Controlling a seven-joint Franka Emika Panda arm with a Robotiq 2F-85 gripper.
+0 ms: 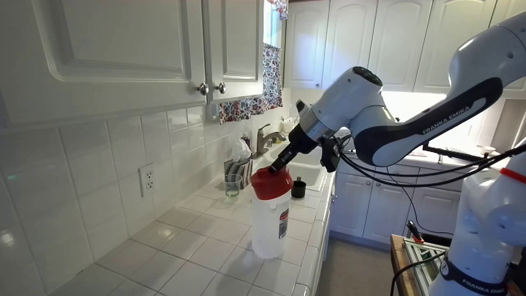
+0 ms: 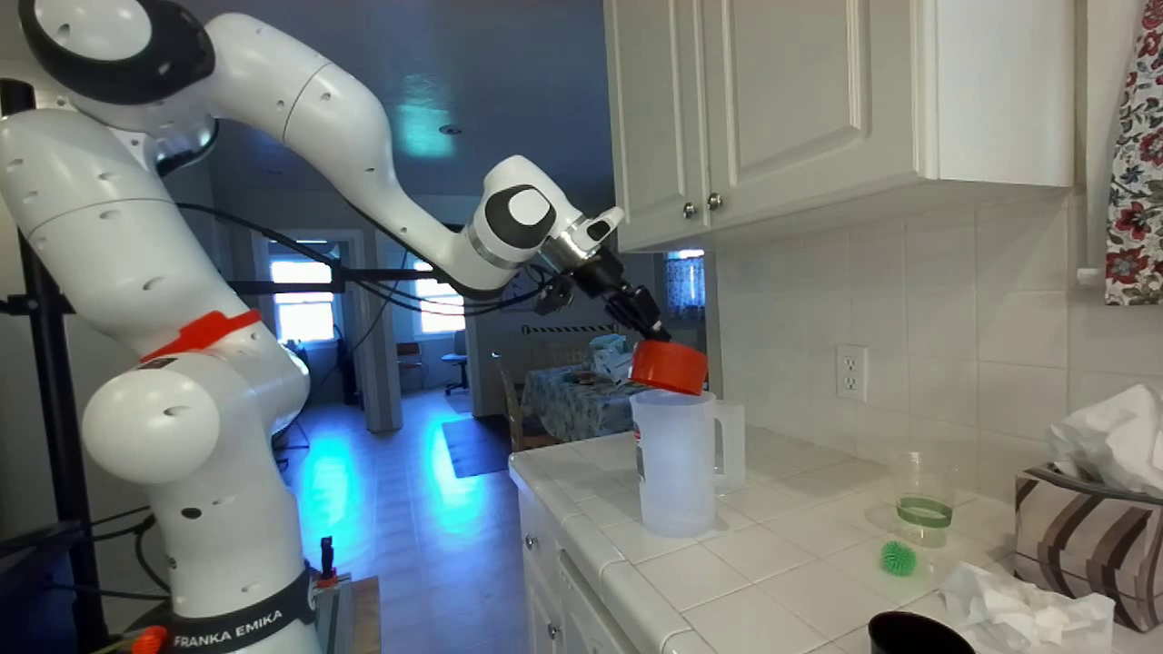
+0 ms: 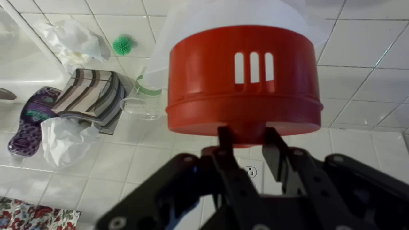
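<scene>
The end effector (image 3: 247,135) is gripping a red lid (image 2: 670,367), its two fingers (image 3: 225,142) clamped on either side of the raised stub (image 3: 247,140) on top. The lid is tilted over the mouth of a cloudy white pitcher (image 2: 677,472), its edge on the handle side at the rim and the opposite edge slightly raised; whether they touch cannot be told for certain. Three slots (image 3: 254,68) run through the lid's side. The pitcher stands upright on the tiled bench (image 1: 197,250), its handle (image 2: 730,445) toward the wall (image 2: 781,345); the cloudy plastic hides whether anything is inside.

Nearer the wall stands a clear cup (image 2: 924,490) with a green band (image 2: 924,514) around its lower part, and a spiky green ball (image 2: 898,559) lies near it. Next along, a striped tissue box (image 2: 1081,549) has a white tissue (image 2: 1108,440) poking out of its top, with a crumpled tissue (image 2: 1027,610) in front. A black cup (image 1: 298,190) stands near the sink (image 1: 308,172), its inside too dark to make out. A purple bottle (image 3: 32,123) shows beside the box in the wrist view.

The pitcher carries a grey and red label (image 1: 283,224), its print too small to read. The bottle's label is purple with a green patch, the words blurred. The arm (image 1: 411,131) reads "FRANKA EMIKA" along a black panel, and so does the band (image 2: 227,627) around its base.
</scene>
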